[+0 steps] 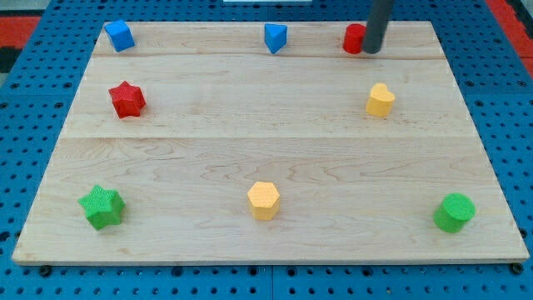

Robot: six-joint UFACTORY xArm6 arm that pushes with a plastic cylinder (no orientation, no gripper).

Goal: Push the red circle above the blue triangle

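The red circle (354, 38) sits near the view's top edge of the wooden board, right of centre. The blue triangle (276, 37) stands to its left at about the same height, roughly a hand's width away. My tip (371, 51) is the lower end of the dark rod; it rests against the right side of the red circle and partly hides that side.
A blue cube (120, 36) sits at the top left. A red star (127, 99) lies at the left, a yellow heart-like block (381, 100) at the right. A green star (102, 207), a yellow hexagon (264, 200) and a green circle (455, 212) line the bottom.
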